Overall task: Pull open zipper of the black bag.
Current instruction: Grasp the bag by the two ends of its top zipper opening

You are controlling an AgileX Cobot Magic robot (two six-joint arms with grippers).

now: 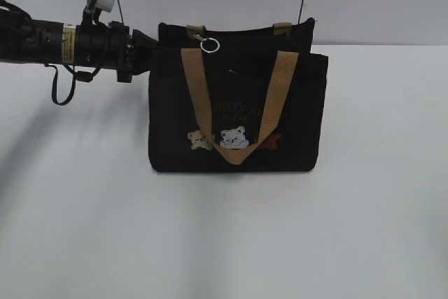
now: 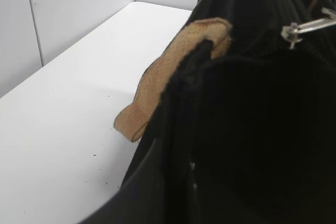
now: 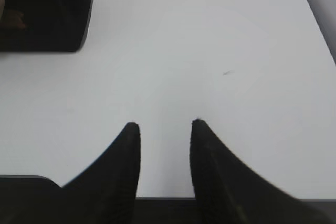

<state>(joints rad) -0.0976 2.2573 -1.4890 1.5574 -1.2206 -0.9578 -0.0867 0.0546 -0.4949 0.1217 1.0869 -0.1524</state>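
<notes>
The black bag (image 1: 238,113) stands upright mid-table, its tan handle (image 1: 238,152) hanging down over the embroidered bears. The zipper's silver ring (image 1: 210,45) lies at the top, towards the left end, and also shows in the left wrist view as the ring (image 2: 307,26) on the black track. My left gripper (image 1: 150,52) comes in level from the left and is shut on the bag's upper left end; one dark finger (image 2: 152,182) presses against the fabric. My right gripper (image 3: 165,124) is open over bare table, holding nothing, with the bag's corner (image 3: 44,14) well away from it.
The white table (image 1: 84,208) spreads out on all sides of the bag. A pale wall runs along its back and right edges. Thin wall seams show behind the bag. The right arm is outside the exterior view.
</notes>
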